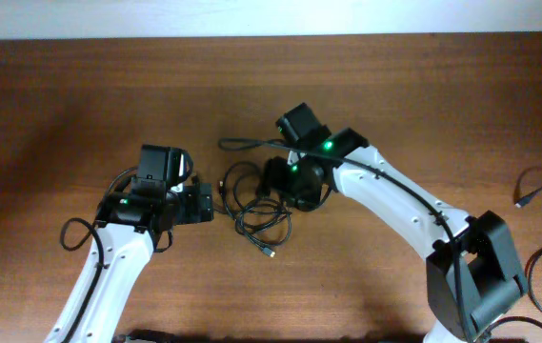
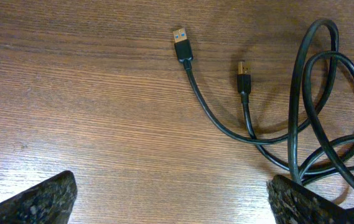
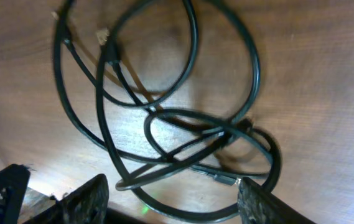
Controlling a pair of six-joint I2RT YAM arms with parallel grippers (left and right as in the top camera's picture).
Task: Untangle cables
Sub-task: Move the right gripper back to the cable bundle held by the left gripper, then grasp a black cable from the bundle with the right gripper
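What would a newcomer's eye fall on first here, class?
The tangle of black cables sits in the middle of the table. The right gripper hangs open right over its loops. Two loose plugs lie on bare wood ahead of the open left gripper.

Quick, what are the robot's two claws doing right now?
Left gripper: open, holding nothing.
Right gripper: open, cables lying below its fingers.

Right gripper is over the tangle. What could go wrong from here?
1. Several cables cross below the right gripper fingers; closing might pinch more than one and tighten the tangle.
2. The left gripper is open and holds nothing, so a pull may drag the whole bundle along.
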